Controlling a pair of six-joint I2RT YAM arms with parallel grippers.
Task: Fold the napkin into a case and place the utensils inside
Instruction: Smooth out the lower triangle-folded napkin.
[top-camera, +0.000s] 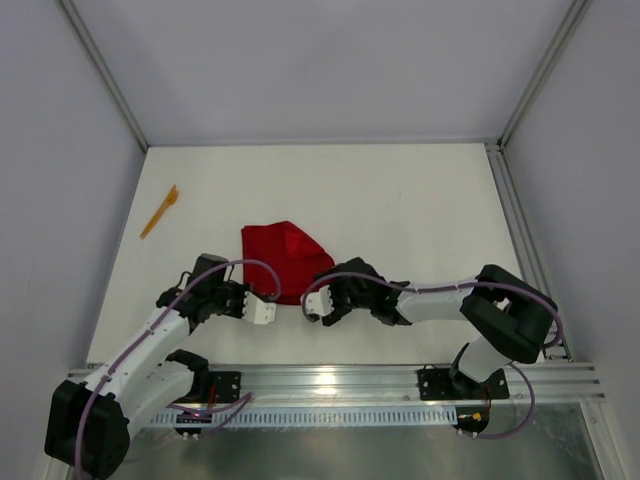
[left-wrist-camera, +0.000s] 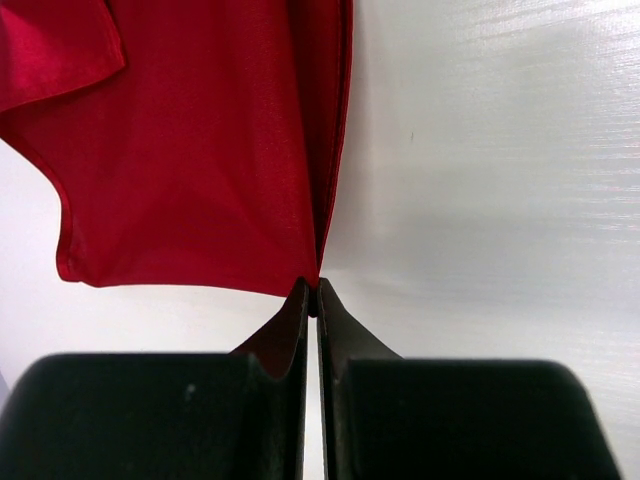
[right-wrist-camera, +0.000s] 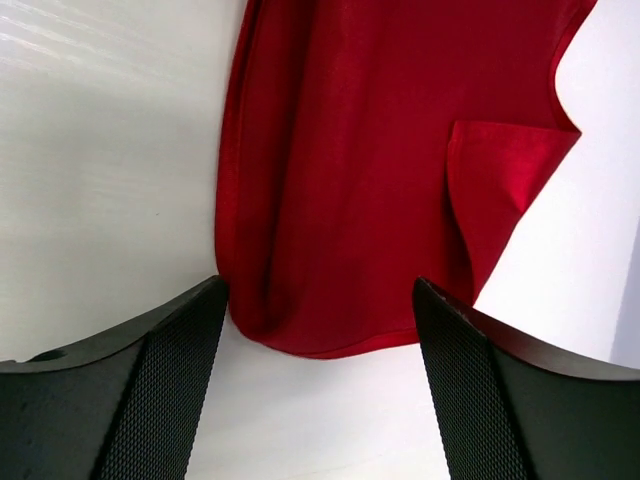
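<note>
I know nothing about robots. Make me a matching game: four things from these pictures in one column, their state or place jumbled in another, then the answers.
1 left pincer
2 right pincer
3 napkin
4 utensil

a open
b orange, lying apart on the left
c shut on a napkin corner
d red, partly folded

Pairs: 1c, 2a, 3d, 4b.

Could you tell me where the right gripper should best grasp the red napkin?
Probably the rounded near edge of the napkin, approached low from the robot's side: it bulges toward the right gripper, between its open fingers. The left gripper seems to pinch the neighbouring corner.
</note>
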